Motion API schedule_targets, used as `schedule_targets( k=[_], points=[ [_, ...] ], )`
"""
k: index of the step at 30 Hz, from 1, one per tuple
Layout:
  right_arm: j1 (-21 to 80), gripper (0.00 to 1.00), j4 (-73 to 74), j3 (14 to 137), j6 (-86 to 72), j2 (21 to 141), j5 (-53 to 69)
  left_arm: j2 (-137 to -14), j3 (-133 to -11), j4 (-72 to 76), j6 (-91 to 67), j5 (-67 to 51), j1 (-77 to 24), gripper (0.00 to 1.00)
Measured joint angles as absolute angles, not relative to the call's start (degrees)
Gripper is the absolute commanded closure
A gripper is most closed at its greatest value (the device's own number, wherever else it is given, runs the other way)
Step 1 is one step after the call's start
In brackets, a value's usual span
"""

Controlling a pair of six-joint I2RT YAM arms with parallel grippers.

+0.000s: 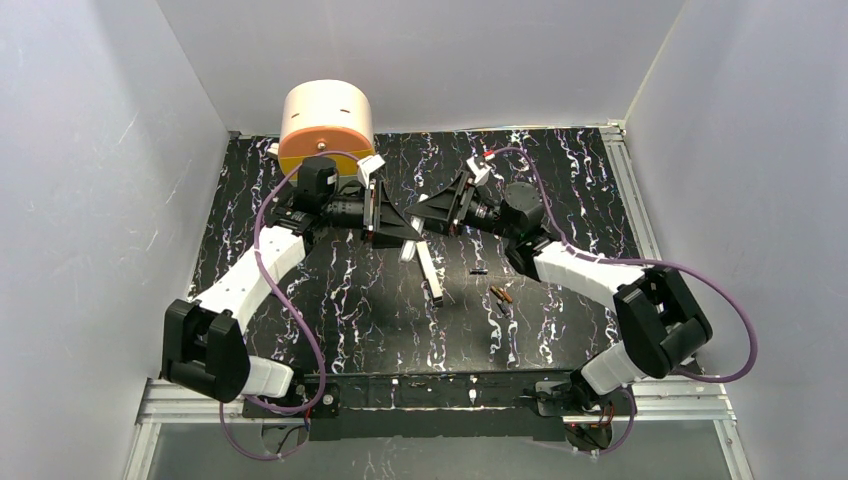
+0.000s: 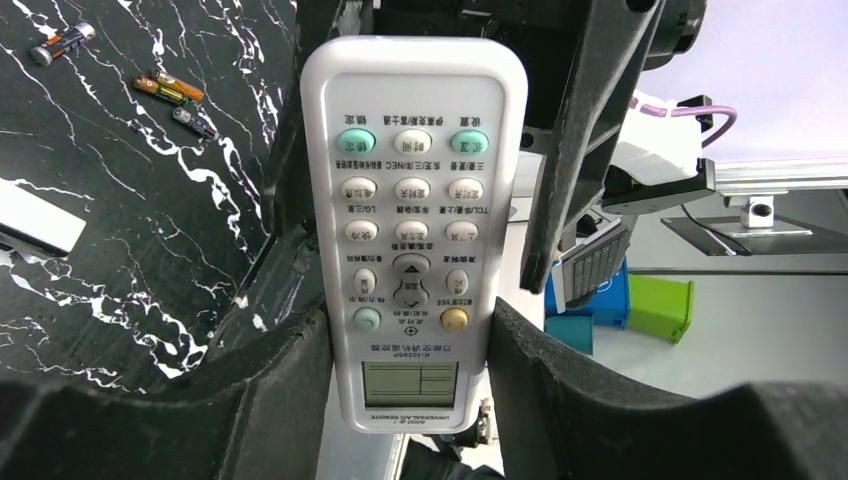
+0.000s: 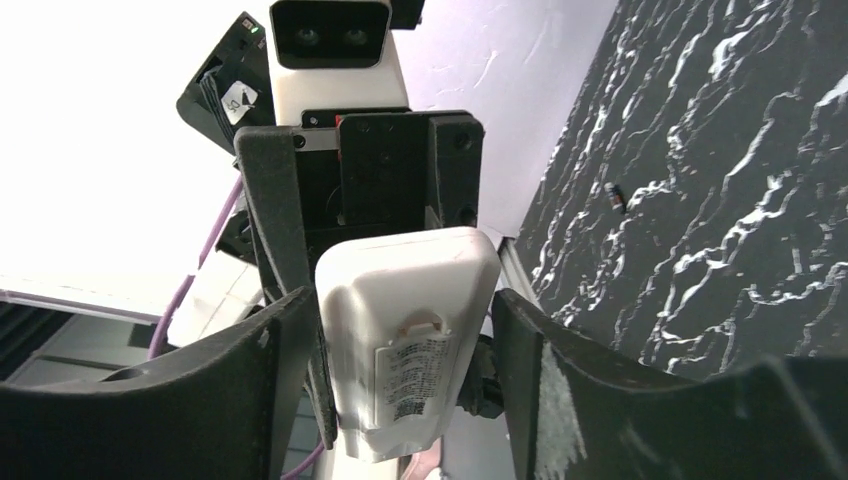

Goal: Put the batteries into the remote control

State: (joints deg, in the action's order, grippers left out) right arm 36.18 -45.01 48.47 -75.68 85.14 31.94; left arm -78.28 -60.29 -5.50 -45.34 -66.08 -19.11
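**Q:** Where does the remote control (image 2: pixel 413 200) sit?
**A:** Your left gripper (image 2: pixel 408 330) pinches it by its long edges, button face toward the wrist camera, raised off the table (image 1: pixel 350 300) between both arms.
**Q:** And your right gripper (image 3: pixel 400 300)?
**A:** Its fingers (image 3: pixel 620 400) flank the remote's labelled back. They do not press it yet.
**Q:** The batteries (image 1: pixel 500 295)?
**A:** They lie on the table, right of the plain white bar (image 1: pixel 432 272), apart from either gripper.

The batteries (image 1: pixel 500 295) lie on the table (image 1: pixel 350 300), right of the bar (image 1: pixel 432 272).
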Motion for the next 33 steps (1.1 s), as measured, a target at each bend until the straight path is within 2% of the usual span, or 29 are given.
schedule_targets(
  k=[3,5,6,8,11,14,17,21,27,33],
  points=[
    [36.75,0.48,-47.53,48.47,-78.46,86.02,32.34,-78.00,-59.70,-2.72,-47.66,-66.26,-19.11,0.54],
    [36.91,0.57,-49.04,48.47,-80.53,86.65,32.14,-77.71,-59.64,-1.91,-48.56,-66.30,-19.11,0.38],
    [36.91,0.60,-49.63,48.31,-81.45,86.80,31.81,-77.54,-59.61,-1.54,-48.95,-65.89,-19.11,0.31],
    [36.95,0.62,-50.39,47.72,-83.77,86.85,30.81,-77.19,-59.61,-1.65,-48.10,-64.66,-19.09,0.26],
    [37.01,0.62,-49.36,47.07,-85.73,86.83,28.45,-76.27,-59.61,-3.81,-45.78,-59.92,-19.09,0.25],
    [37.17,0.63,-42.02,47.29,-86.96,86.72,24.71,-74.24,-58.94,-5.37,-43.00,-52.05,-19.11,0.25],
    [37.17,0.68,-32.05,48.49,-87.88,86.74,21.63,-68.93,-53.54,-2.83,-41.04,-44.31,-19.11,0.27],
    [37.15,0.68,-22.59,51.81,-89.93,88.44,19.73,-63.09,-47.16,0.43,-34.74,-35.53,-22.65,0.28],
    [37.67,0.68,-13.54,55.68,-91.85,89.89,17.56,-60.31,-42.87,1.83,-26.85,-28.08,-28.97,0.38],
    [38.37,0.68,-7.42,56.21,-94.28,89.89,16.62,-59.07,-39.70,4.36,-25.30,-21.45,-29.21,0.40]
  ],
)
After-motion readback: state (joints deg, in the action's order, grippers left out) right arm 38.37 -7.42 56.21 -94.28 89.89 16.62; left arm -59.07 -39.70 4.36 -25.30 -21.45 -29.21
